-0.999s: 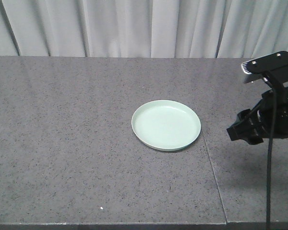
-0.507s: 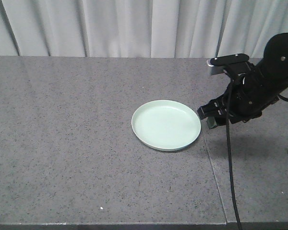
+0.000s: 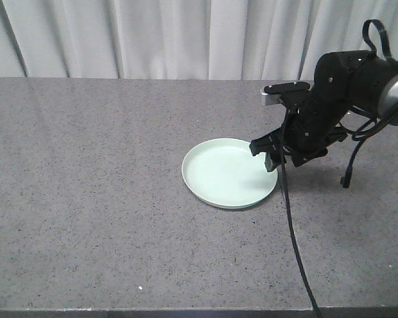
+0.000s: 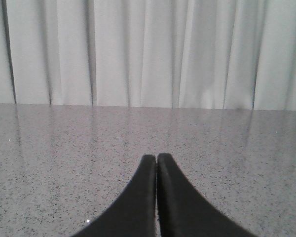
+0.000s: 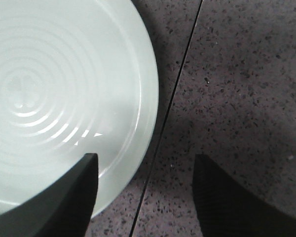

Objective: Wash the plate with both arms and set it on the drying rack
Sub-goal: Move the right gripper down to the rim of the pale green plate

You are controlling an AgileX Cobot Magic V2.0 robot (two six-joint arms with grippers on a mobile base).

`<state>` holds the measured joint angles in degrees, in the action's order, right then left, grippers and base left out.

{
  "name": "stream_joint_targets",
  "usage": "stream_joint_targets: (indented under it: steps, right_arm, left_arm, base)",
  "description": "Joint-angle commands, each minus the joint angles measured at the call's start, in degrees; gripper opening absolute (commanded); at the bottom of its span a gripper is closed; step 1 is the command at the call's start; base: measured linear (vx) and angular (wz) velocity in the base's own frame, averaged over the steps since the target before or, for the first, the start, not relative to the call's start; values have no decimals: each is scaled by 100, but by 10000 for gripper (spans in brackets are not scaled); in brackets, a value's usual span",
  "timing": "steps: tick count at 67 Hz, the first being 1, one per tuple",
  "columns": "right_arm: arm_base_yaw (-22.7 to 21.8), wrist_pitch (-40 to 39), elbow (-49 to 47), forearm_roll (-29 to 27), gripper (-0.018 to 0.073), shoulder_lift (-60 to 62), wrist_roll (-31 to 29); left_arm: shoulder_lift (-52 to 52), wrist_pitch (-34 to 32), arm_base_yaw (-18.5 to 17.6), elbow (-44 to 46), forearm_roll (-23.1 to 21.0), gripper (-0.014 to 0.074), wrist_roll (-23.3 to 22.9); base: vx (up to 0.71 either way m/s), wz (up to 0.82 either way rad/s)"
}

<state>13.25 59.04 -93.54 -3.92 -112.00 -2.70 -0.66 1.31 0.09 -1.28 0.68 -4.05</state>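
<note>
Mint plate (image 3: 229, 173) flat on grey counter (image 3: 86, 212), right of centre. Over its 2 o'clock rim in front view: right claw (image 5: 144, 165), spread wide, empty; plate centre toward 8 o'clock from it. Wrist view: one finger (image 5: 74, 192) above plate, other above counter, rim between. Round, no long axis. Low over counter: left claw (image 4: 156, 160), pressed closed, empty, plate outside its view; right arm judged nearer. No rack in sight. No readable writing.
</note>
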Motion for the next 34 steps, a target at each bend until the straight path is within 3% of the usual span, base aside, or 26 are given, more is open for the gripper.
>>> stream_joint_targets:
  steps: [1,21,34]
  right_arm:
    - [-14,-162,-220,3,397,145,-8]
    - [-14,-295,-220,2,318,-163,-14]
    - [-14,-301,-220,2,193,-227,-35]
  left_arm:
    - [-84,-444,-23,124,-16,-6,-10]
    - [-84,-444,-23,124,-16,-6,-10]
    - [-84,-444,-23,124,-16,-6,-10]
  base:
    - [0,0]
    - [0,0]
    - [0,0]
